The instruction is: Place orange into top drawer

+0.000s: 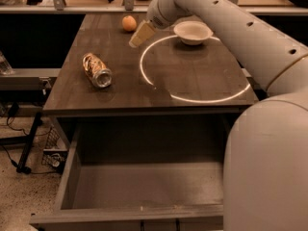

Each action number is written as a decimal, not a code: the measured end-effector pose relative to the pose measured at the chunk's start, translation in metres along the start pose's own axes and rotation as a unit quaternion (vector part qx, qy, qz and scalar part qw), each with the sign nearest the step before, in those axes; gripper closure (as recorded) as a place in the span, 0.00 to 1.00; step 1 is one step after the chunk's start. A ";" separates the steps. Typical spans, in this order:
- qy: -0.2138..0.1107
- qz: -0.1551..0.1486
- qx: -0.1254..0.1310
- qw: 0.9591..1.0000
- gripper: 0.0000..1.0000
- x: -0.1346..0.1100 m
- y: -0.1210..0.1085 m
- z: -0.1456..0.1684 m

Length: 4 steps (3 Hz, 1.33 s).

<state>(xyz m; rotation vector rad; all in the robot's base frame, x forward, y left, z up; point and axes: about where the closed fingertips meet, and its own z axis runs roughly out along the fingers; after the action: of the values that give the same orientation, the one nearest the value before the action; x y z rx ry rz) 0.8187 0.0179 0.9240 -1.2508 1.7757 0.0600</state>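
The orange (128, 23) sits left of centre on the dark wooden table (120, 90), near the back edge. My gripper (140, 35) hangs over the table just right of and in front of the orange, a short gap from it, holding nothing that I can see. The top drawer (139, 182) is pulled fully out below the table's front edge, and its flat bottom is bare. My white arm reaches in from the right and fills the right side of the view.
A crushed gold-and-silver can (96, 70) lies on the table's left side. A white bowl (192, 32) stands at the back right. A bright ring of light (192, 99) marks the tabletop. Cables and a stand leg (26, 143) are on the floor at left.
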 end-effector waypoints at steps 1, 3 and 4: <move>-0.027 0.038 0.006 0.999 0.00 -0.003 -0.002 0.026; -0.062 0.147 0.068 0.985 0.00 -0.001 -0.040 0.092; -0.067 0.170 0.082 0.980 0.00 0.000 -0.049 0.109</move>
<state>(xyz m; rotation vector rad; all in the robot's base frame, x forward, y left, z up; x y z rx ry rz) 0.9268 0.0503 0.8841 -0.7989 1.8184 0.1850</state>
